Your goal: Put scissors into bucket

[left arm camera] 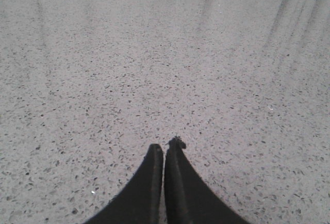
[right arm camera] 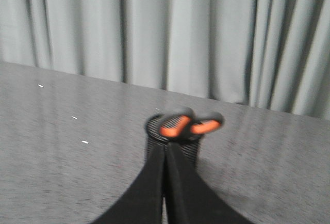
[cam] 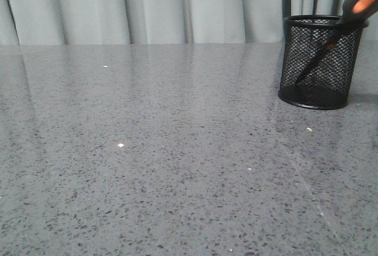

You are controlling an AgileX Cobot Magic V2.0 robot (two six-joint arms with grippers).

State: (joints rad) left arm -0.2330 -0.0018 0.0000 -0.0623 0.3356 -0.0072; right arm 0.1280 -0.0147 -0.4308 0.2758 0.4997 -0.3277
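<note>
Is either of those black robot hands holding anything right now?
No. The left gripper is shut on nothing above the table. The right gripper is shut too, empty; the scissors stand in the bucket.

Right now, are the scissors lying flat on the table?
No, the scissors stand tilted inside the bucket, handles sticking out above its rim.

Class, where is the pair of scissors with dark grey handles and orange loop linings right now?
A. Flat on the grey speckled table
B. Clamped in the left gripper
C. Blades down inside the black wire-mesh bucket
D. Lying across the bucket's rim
C: the grey-and-orange scissors lean blades-down inside the black wire-mesh bucket, handles poking above its rim.
</note>
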